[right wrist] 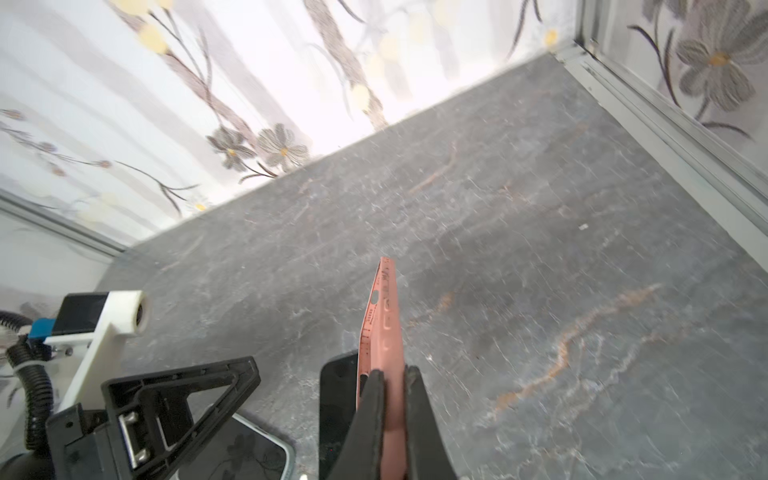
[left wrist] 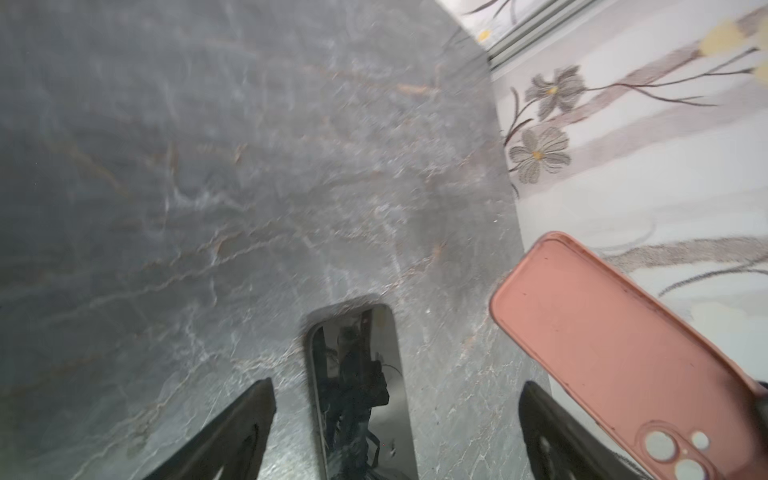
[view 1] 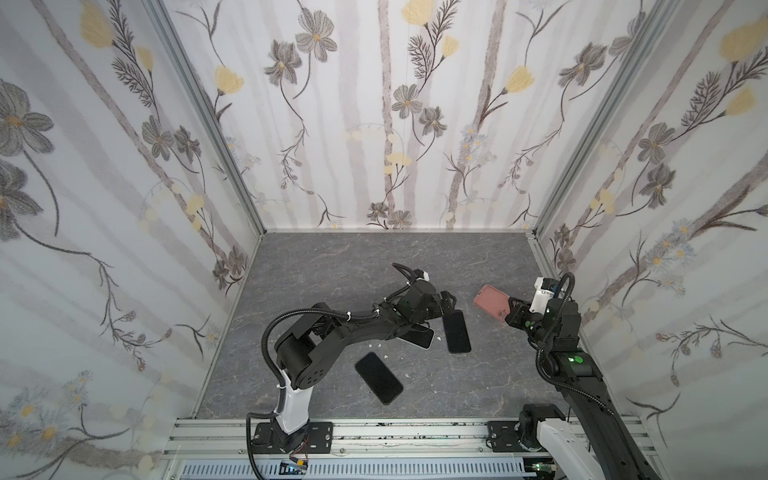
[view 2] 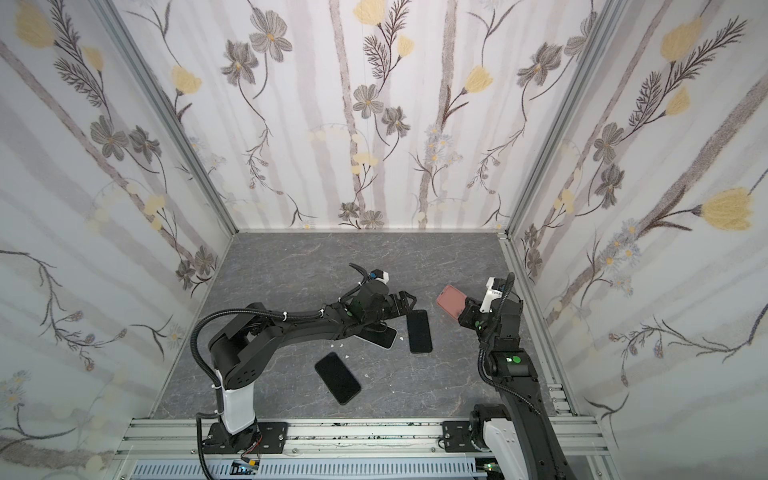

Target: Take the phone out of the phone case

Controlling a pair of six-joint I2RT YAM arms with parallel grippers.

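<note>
My right gripper (view 1: 510, 309) (view 2: 465, 311) (right wrist: 394, 372) is shut on one end of the pink phone case (view 1: 492, 305) (view 2: 453, 305) (right wrist: 384, 328), holding it off the table at the right. The case's back with its camera holes shows in the left wrist view (left wrist: 615, 353). A black phone (view 1: 456, 332) (view 2: 419, 331) (left wrist: 357, 386) (right wrist: 336, 399) lies flat, screen up, on the grey table, left of the case. My left gripper (view 1: 448, 304) (view 2: 405, 301) (left wrist: 397, 388) hangs open over the phone's far end, its fingers on either side and clear of it.
A second black phone (view 1: 379, 377) (view 2: 337, 377) lies nearer the front. A pale-rimmed phone (view 1: 424, 337) (view 2: 386, 336) (right wrist: 249, 453) lies partly under the left arm. Small white scraps (view 1: 380, 344) dot the table. Flowered walls (view 1: 623, 232) close in three sides.
</note>
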